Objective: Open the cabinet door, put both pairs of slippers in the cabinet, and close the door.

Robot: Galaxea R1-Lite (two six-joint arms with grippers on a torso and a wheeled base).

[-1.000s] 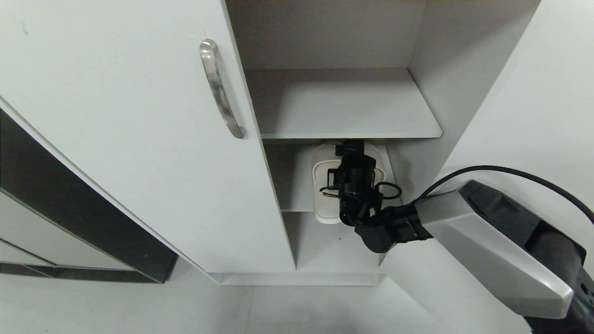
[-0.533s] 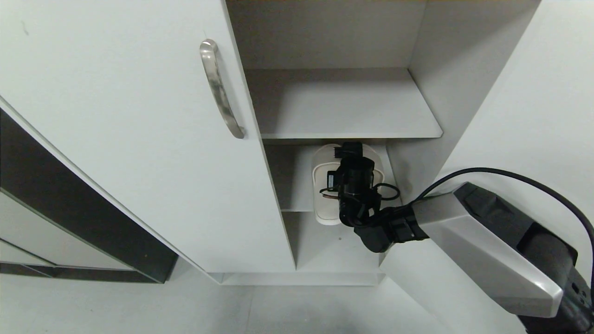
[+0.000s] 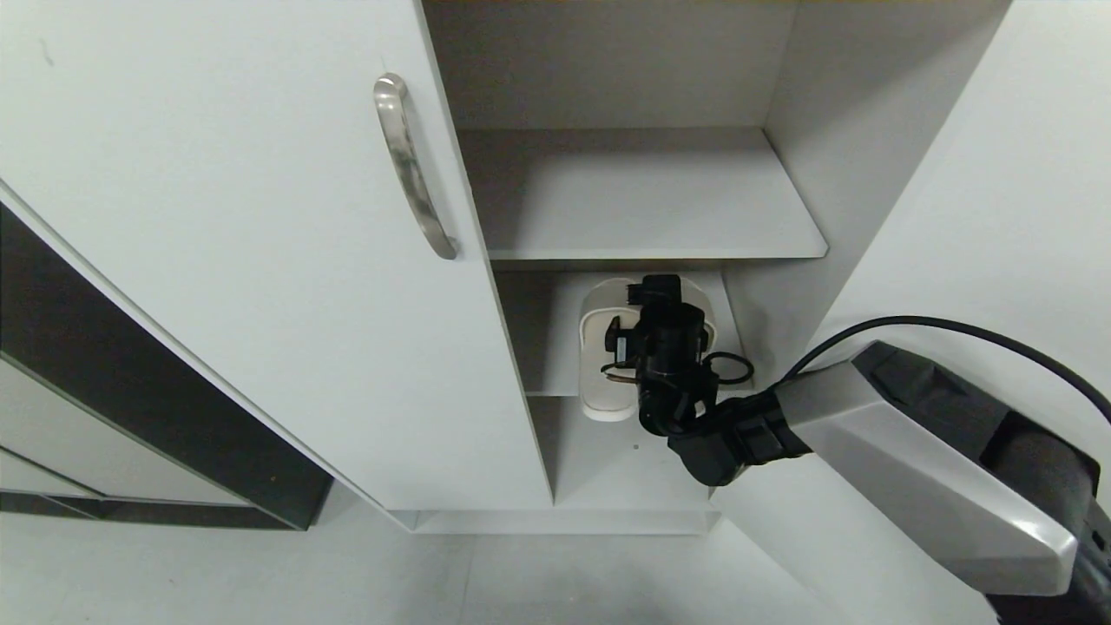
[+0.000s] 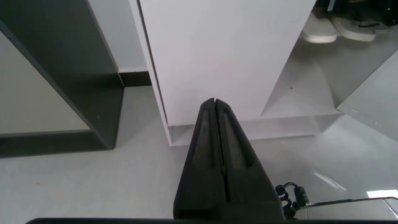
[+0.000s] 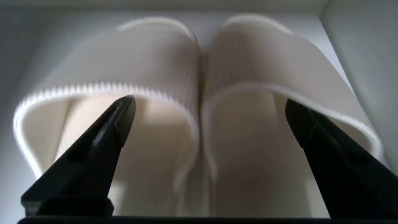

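Observation:
A pair of white slippers (image 3: 599, 382) lies side by side on the cabinet's middle shelf (image 3: 542, 347), heels at the shelf's front edge. My right gripper (image 3: 657, 299) hovers just above and over the pair, inside the cabinet. In the right wrist view the slippers (image 5: 205, 143) lie straight ahead, and my right gripper (image 5: 208, 106) is open, one finger (image 5: 87, 162) on each outer side of the pair. My left gripper (image 4: 215, 102) is shut on nothing, low over the floor in front of the cabinet; from there the slippers (image 4: 323, 31) show far off.
The left cabinet door (image 3: 260, 217) with its metal handle (image 3: 412, 165) is closed. The right door (image 3: 998, 217) stands swung open beside my right arm. An upper shelf (image 3: 642, 200) and the bottom compartment (image 3: 608, 469) are bare. A dark panel (image 3: 130, 382) stands at left.
My right gripper has barely moved. The slippers have shifted slightly left. The left door has not moved.

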